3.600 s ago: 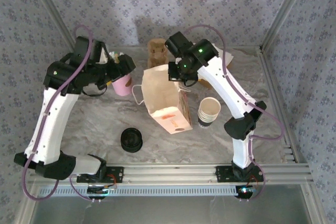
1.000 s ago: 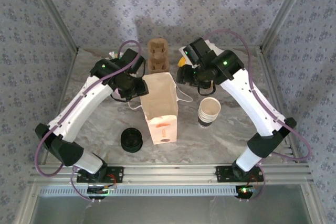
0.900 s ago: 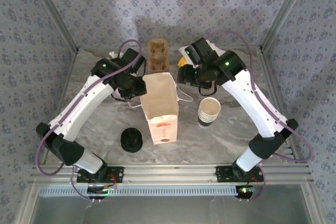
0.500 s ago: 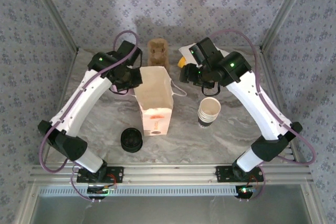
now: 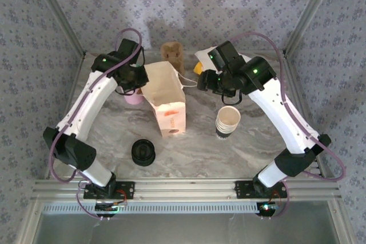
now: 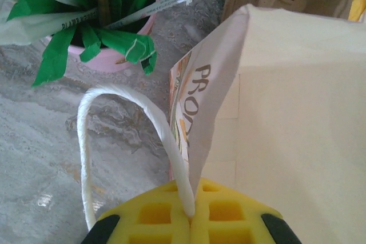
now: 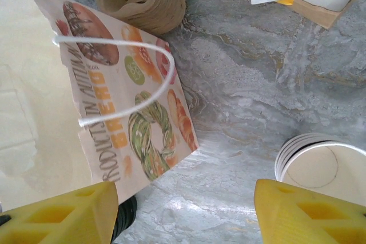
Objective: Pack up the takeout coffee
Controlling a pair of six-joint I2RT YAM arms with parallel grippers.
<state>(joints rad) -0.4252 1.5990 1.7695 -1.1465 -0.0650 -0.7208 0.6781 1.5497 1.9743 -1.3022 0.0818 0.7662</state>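
Note:
A printed paper bag (image 5: 167, 106) stands with its mouth open at mid-table. My left gripper (image 5: 142, 80) is at the bag's back left corner. In the left wrist view its yellow pads (image 6: 166, 216) are shut on the bag's white cord handle (image 6: 163, 135) and the edge of the bag (image 6: 297, 118). My right gripper (image 5: 207, 82) hangs open just right of the bag, above bare table, with nothing between its fingers (image 7: 63, 215). The bag's printed side (image 7: 131, 107) faces it. The takeout coffee is out of view.
A stack of lidless paper cups (image 5: 227, 121) (image 7: 326, 170) stands right of the bag. A stack of black lids (image 5: 143, 152) lies front left. A pink cup of green packets (image 5: 134, 96) (image 6: 108, 64) is under my left arm. A brown carrier (image 5: 171, 53) and napkins (image 5: 198, 64) sit at the back.
My left gripper closed on the bag's handle and rim and pulled back and left. The bag's mouth followed and the bag now stands more upright. The right arm moved a little up and to the right, and its gripper opened.

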